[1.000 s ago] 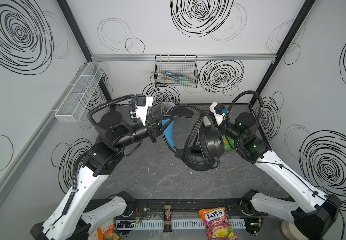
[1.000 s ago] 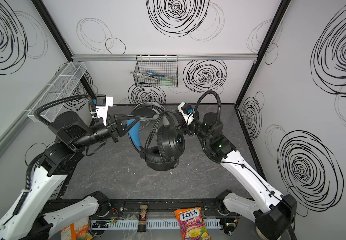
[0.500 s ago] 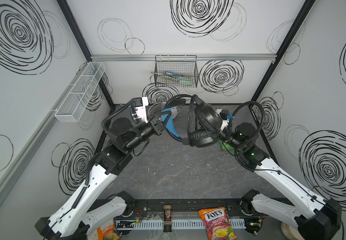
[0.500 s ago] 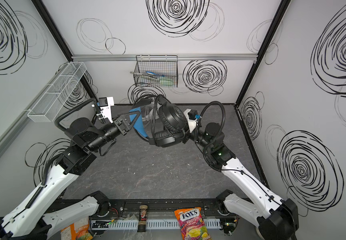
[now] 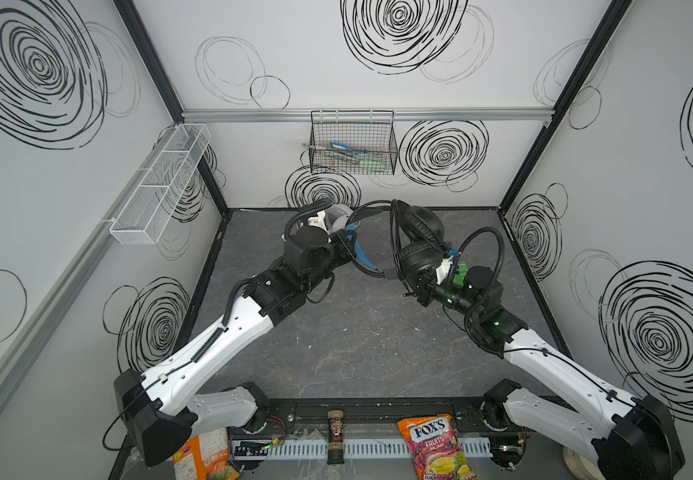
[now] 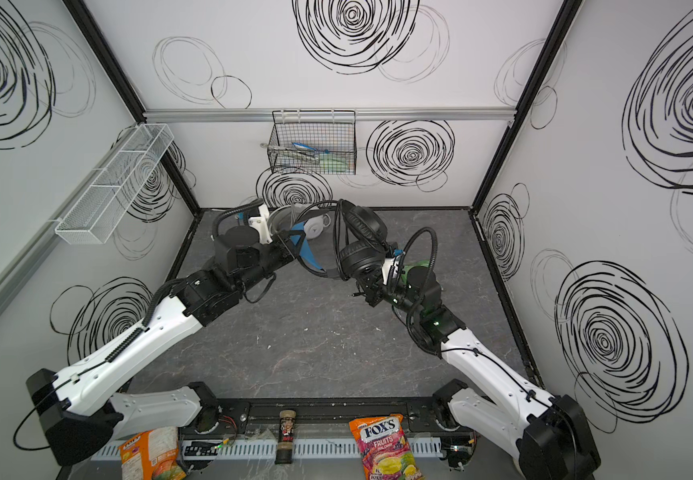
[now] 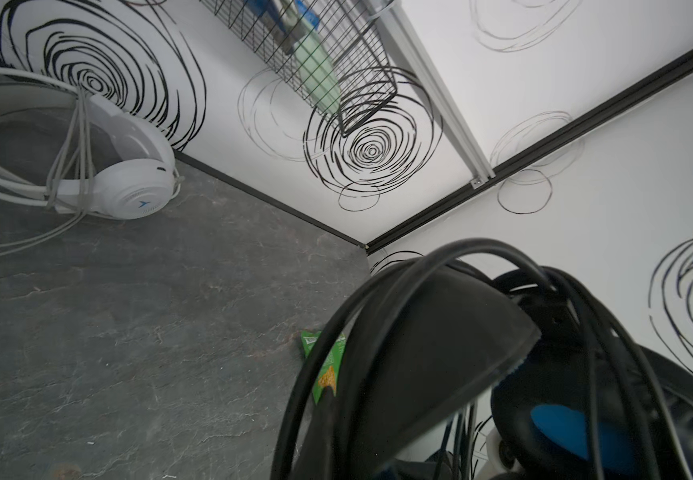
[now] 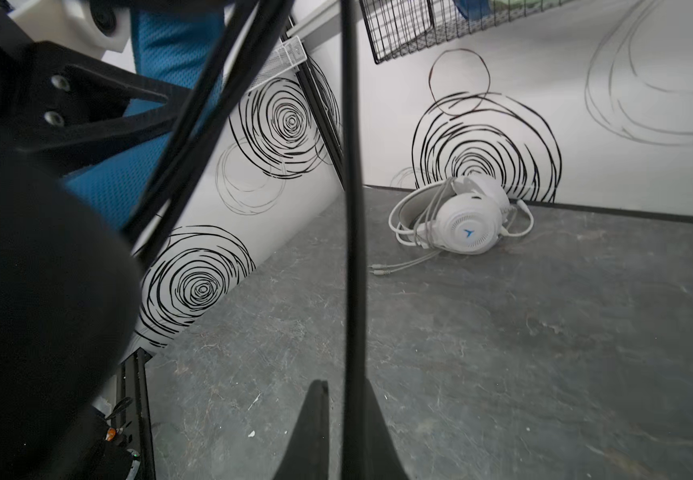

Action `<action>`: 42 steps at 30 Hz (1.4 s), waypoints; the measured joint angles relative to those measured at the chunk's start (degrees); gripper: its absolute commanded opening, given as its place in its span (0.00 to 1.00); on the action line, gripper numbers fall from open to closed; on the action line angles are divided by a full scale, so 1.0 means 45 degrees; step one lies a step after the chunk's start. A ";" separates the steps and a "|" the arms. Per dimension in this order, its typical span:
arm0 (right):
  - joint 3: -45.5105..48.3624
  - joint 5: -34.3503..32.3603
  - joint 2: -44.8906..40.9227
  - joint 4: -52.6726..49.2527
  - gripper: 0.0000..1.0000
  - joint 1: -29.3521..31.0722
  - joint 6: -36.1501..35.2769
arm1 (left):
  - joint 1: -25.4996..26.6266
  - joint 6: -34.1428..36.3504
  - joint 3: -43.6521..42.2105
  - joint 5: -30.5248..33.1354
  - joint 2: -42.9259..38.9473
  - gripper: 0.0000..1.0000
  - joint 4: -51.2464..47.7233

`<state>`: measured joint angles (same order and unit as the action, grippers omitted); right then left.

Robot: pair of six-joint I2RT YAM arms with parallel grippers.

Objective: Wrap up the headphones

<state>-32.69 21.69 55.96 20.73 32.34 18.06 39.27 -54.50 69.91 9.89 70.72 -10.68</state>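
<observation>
left hand (image 5: 350,241) clenched on padded blue-lined black headphones (image 5: 419,226) | right hand (image 8: 347,409) pinching thin round black cable (image 8: 352,208)

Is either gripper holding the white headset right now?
No, the white headset lies on the table by the back wall, with nothing gripping it.

I hold the black padded, blue-lined over-ear headset (image 5: 419,226) aloft before the black wire basket (image 5: 324,162), black cable (image 8: 353,208) looped round it; the white plastic headset (image 8: 467,230), cable-wound, lies on the surface (image 5: 336,340) beneath.
</observation>
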 measured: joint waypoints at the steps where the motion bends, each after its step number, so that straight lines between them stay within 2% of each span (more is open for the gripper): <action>1: 0.0141 0.0000 0.0005 -0.0053 0.00 -0.0015 0.0058 | 0.0000 -0.0180 0.0015 0.0117 0.0257 0.00 0.0005; 9: 0.1117 -0.0068 0.0063 -0.0437 0.00 -0.0612 0.0937 | -0.0034 -0.1593 -0.0267 0.0136 0.1919 0.00 0.0510; 16: 0.1137 -0.0189 0.0209 -0.0155 0.00 -0.1180 0.1817 | -0.0087 -0.2846 -0.0724 -0.0301 0.2356 0.00 0.1899; 22: 0.1132 -0.0223 0.0214 -0.0034 0.00 -0.1331 0.2089 | -0.0389 -0.4580 -0.1486 -0.1107 0.2710 0.00 0.3410; 27: 0.1137 -0.0102 -0.0364 -0.0039 0.03 -0.1700 0.2074 | -0.0442 -0.5707 -0.2283 -0.1341 0.2778 0.00 0.4114; 33: 0.1137 -0.0170 -0.0539 -0.0194 0.09 -0.1734 0.1690 | -0.0355 -0.5897 -0.2244 -0.1248 0.3113 0.00 0.4405; 38: 0.1137 -0.0981 -0.0151 -0.0335 0.19 -0.1656 0.1651 | -0.0151 -0.6596 -0.1860 -0.0884 0.4439 0.00 0.4979; 42: 0.1137 -0.1044 0.0131 -0.0525 0.19 -0.1311 0.1549 | 0.0058 -0.7019 -0.1200 -0.0607 0.5571 0.00 0.5309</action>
<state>-27.57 16.99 56.55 18.37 26.44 25.04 39.53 -86.08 64.51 7.16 95.79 13.21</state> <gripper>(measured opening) 0.193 0.082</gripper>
